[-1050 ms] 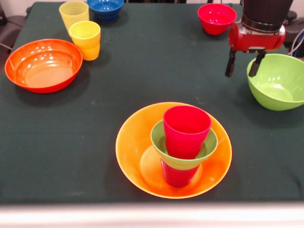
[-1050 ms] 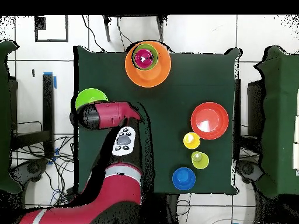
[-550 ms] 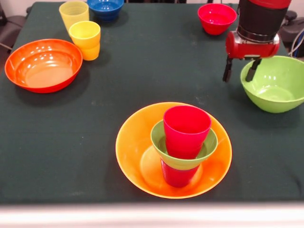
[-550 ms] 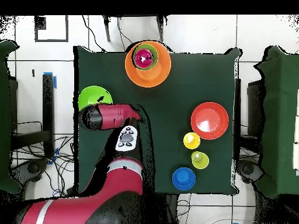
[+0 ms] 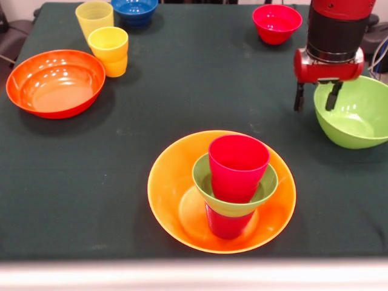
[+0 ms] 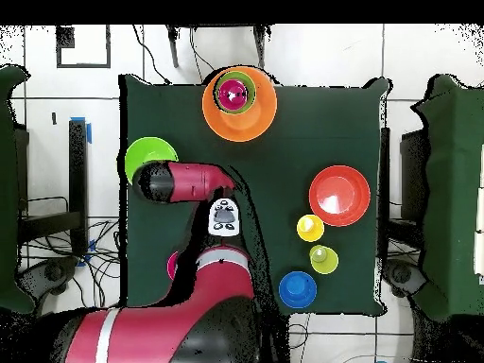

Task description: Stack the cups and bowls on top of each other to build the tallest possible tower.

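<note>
On the dark green table (image 6: 284,180), the large yellow-orange bowl (image 6: 257,123) holds the small green bowl (image 6: 244,93) and red-pink cup (image 6: 231,93). The red arm (image 6: 194,181) overlaps the large green bowl (image 6: 146,153). The orange-red bowl (image 6: 339,196), 2 yellow cups (image 6: 310,228) (image 6: 323,259) and blue bowl (image 6: 297,289) sit apart.

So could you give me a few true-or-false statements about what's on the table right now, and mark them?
1. The red-pink cup tops the tower. True.
2. The gripper holds a cup. False: it is open, empty, at the large green bowl's rim.
3. The blue bowl sits inside the orange-red bowl. False: they stand apart.
4. Two yellowish cups stand side by side. True.
</note>
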Tool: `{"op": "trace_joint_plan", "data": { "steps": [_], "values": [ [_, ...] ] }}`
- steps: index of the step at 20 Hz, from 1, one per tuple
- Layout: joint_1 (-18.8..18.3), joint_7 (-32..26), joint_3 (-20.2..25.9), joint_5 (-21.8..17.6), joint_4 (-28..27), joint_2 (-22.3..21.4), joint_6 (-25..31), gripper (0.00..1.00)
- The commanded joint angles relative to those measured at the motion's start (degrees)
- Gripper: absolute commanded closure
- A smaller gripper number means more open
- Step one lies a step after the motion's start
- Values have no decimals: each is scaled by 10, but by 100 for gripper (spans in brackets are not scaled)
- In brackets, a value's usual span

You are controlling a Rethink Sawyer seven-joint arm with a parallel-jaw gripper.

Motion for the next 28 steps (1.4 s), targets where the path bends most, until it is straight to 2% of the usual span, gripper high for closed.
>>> {"op": "trace_joint_plan", "data": {
  "steps": [1,13,15,17,18,20,23,26,28],
  "values": [
    [-2,74,71,11,5,8,-14,100],
    [27,83,32,7,-23,16,-4,100],
    [22,70,40,5,-16,0,13,100],
    [-30,45,101,34,41,-56,72,100],
    [-70,23,146,53,79,-91,94,100],
    [-135,-26,212,81,111,-136,155,100],
    [-168,-58,230,81,80,-155,265,100],
    [-189,-68,239,66,60,-159,314,100],
    [-198,-77,243,51,42,-151,327,100]
  ]
}}
